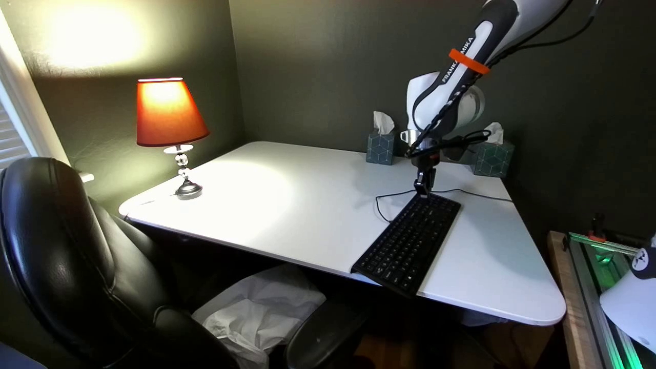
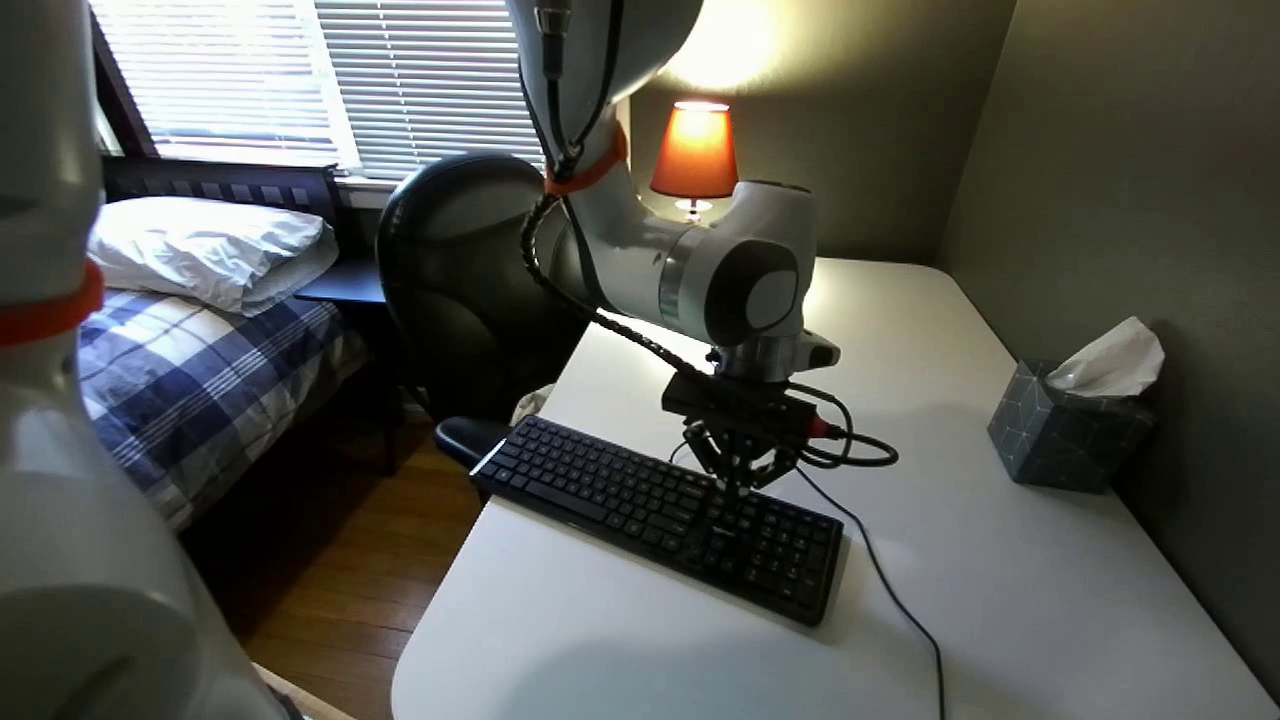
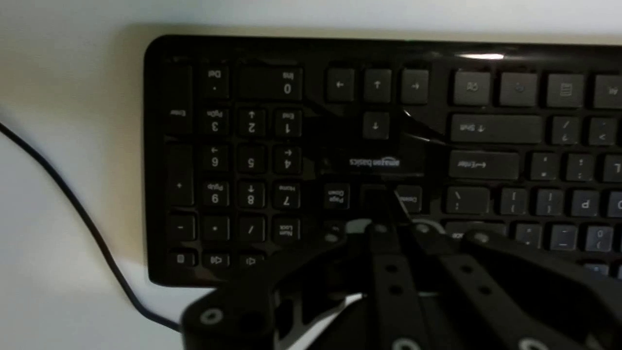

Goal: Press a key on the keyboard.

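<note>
The keyboard (image 2: pixel 655 515) lies directly beneath the tool (image 2: pixel 734 492), whose fingers (image 3: pixel 384 248) are together; positioning judged complete, contact cannot be confirmed from these views, and the press itself is judged outstanding.

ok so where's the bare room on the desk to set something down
The widest bare patch is the desk between the lamp and the keyboard. A smaller one lies on the keyboard's other side, out to the rounded corner. It's crowded at the gripper, keyboard and cable; two tissue boxes stand by the wall.
</note>
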You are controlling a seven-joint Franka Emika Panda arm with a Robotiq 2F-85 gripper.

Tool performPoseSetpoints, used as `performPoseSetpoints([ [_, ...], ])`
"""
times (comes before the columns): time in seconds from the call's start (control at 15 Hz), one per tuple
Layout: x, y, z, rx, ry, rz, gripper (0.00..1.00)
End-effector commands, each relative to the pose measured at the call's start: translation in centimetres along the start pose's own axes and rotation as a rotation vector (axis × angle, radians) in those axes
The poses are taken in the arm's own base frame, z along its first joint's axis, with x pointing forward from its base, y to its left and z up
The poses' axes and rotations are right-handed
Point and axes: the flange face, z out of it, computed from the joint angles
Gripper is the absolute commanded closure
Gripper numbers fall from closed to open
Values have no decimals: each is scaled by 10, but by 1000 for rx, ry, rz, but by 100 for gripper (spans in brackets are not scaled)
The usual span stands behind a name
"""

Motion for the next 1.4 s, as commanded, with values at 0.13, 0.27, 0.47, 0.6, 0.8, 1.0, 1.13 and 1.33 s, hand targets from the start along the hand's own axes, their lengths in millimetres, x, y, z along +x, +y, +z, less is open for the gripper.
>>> performPoseSetpoints([
  [0.13, 8, 2, 7, 22, -17, 1, 100],
  [0.27, 10, 2, 8, 24, -18, -1, 100],
  [0.47, 13, 2, 9, 29, -19, -3, 100],
  [0.6, 14, 2, 10, 32, -20, -5, 100],
  [0.8, 16, 1, 11, 33, -25, -7, 100],
  [1.0, 18, 2, 14, 34, -30, -7, 100],
  [1.13, 19, 2, 15, 35, -33, -7, 100],
  [1.33, 20, 2, 19, 38, -40, -7, 100],
])
